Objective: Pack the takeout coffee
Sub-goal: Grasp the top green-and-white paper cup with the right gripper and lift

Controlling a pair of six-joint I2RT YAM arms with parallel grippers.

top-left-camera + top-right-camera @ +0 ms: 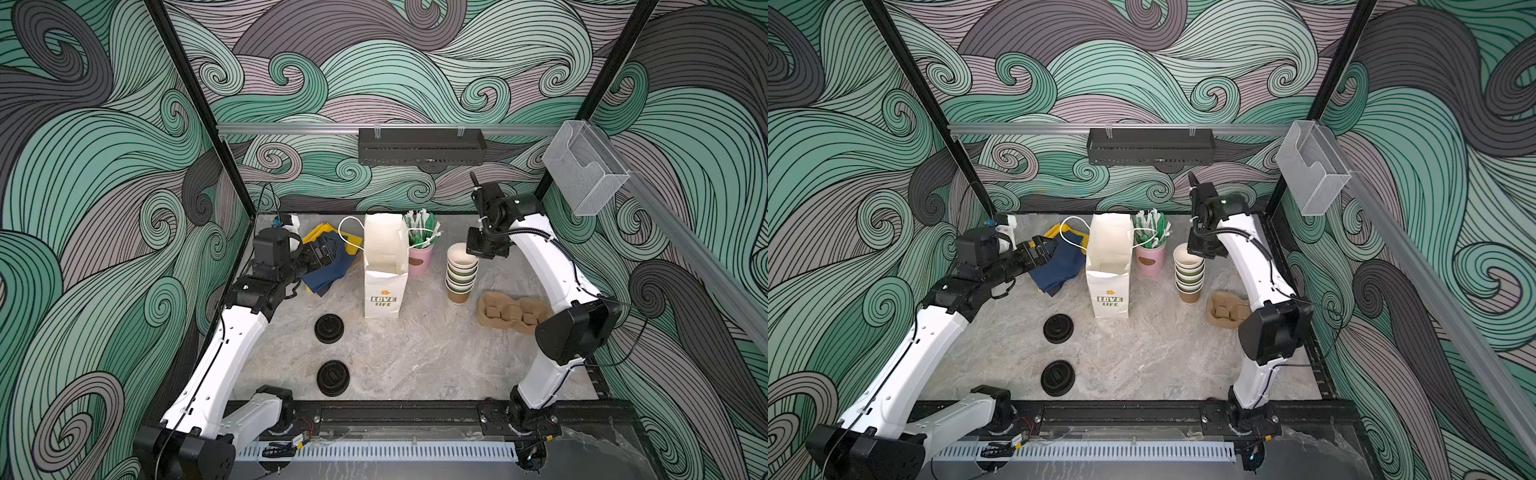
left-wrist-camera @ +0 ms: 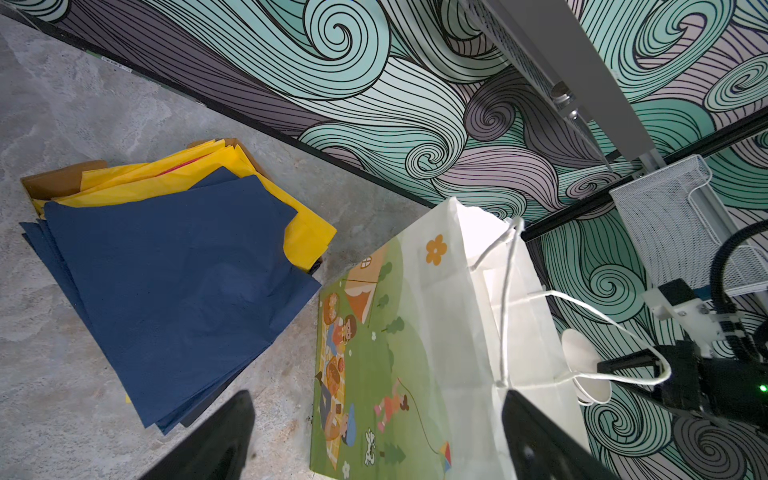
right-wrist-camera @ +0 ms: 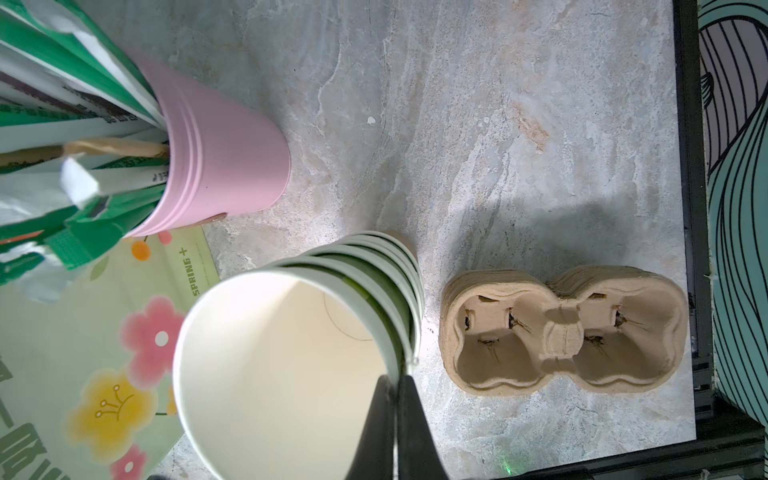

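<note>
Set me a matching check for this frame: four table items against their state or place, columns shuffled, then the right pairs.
Items:
1 paper bag
2 cup stack
3 blue napkins
4 cardboard carrier

States:
A lying flat, pockets empty
B top rim pinched by the right pincer
C upright, mouth open
D piled on yellow sheets

Pairs: 1-C, 2-B, 3-D, 4-A
</note>
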